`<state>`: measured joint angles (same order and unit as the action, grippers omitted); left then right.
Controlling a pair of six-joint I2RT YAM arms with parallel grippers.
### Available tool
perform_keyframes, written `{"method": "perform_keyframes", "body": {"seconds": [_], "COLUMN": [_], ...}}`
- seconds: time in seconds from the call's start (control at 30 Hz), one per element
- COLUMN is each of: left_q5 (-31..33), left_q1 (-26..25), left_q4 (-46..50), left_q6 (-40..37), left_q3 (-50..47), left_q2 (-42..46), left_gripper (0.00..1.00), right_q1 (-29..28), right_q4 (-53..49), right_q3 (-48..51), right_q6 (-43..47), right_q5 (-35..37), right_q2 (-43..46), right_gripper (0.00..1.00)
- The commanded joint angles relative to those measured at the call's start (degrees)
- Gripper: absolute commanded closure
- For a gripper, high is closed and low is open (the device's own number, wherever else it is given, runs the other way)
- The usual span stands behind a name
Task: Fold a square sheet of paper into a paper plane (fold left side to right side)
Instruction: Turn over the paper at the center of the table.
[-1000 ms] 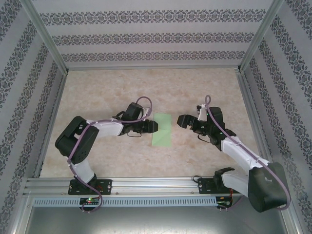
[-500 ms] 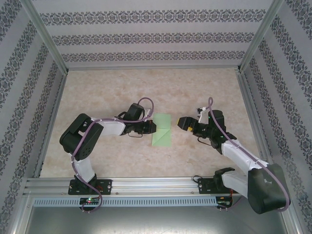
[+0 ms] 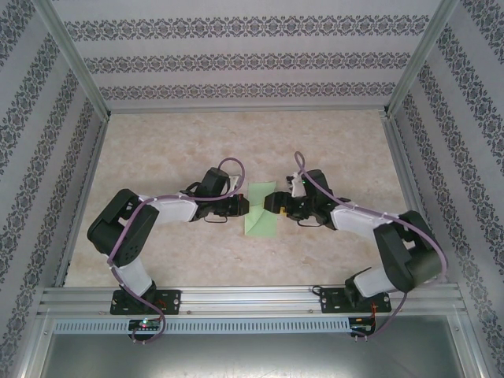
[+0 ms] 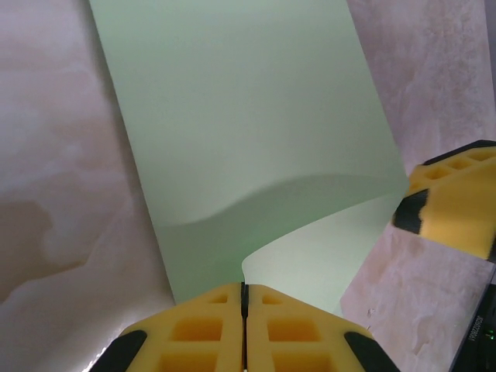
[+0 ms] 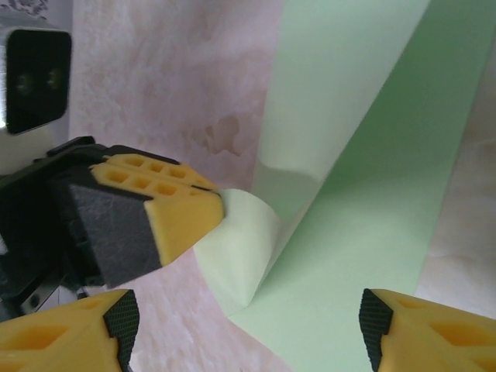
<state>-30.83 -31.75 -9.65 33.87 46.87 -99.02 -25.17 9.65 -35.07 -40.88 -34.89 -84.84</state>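
The square sheet of paper [image 3: 261, 219] is pale mint green and lies mid-table as an upright rectangle. My left gripper [image 3: 246, 206] is at its left edge, shut on that edge. In the left wrist view the gripper [image 4: 244, 288] pinches the paper [image 4: 248, 116], whose near corner curls up off the table. My right gripper [image 3: 276, 203] is at the sheet's right edge. Seen from the right wrist, this gripper [image 5: 244, 329] stands open low over the flat paper [image 5: 372, 178], facing the left gripper's fingers [image 5: 167, 213] and the curled corner.
The marbled tabletop [image 3: 173, 142] is bounded by aluminium rails and patterned walls [image 3: 236, 55]. Both arms reach in from the near rail [image 3: 236, 299], and their grippers sit within a hand's width of each other over the sheet.
The left gripper has closed on the paper's left edge and the corner has lifted. The right arm has swung left to the sheet's right edge, its jaws narrowing slightly.
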Motion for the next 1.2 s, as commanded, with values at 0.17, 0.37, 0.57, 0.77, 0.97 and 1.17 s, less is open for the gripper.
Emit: {"method": "perform_keyframes", "body": {"seconds": [0.17,0.37,0.57,0.77,0.97,1.17], "left_q5": [0.57,1.27,3.89,5.41,8.48,1.41], "left_q1": [0.63,0.63,1.04,3.72,6.02,6.69], "left_q4": [-0.46,0.13,2.79,1.63,-0.12,-6.9], "left_q6": [-1.0,-0.91,-1.71,2.52,8.61,12.95], "left_q3": [-0.38,-0.02,-0.22,-4.33,-8.24,-8.59], "left_q2": [1.54,2.31,4.99,13.18,25.22,32.87], "left_gripper": [0.91,0.76,0.6,0.4,0.04,0.0], "right_q1": [-3.89,-4.71,-4.89,-3.02,2.31,5.75], "right_q4": [2.52,2.77,1.71,0.21,3.61,5.5], "right_q3": [-5.78,-6.29,-6.82,-7.85,-8.41,-12.84], "right_q6": [-1.76,-1.5,0.43,4.24,5.24,3.81], "right_q5": [1.35,1.84,2.35,0.48,-6.91,-16.46], "right_q2": [-8.92,-11.87,-12.05,-7.03,1.66,9.61], "right_gripper": [0.4,0.61,0.91,1.0,1.0,1.0]}}
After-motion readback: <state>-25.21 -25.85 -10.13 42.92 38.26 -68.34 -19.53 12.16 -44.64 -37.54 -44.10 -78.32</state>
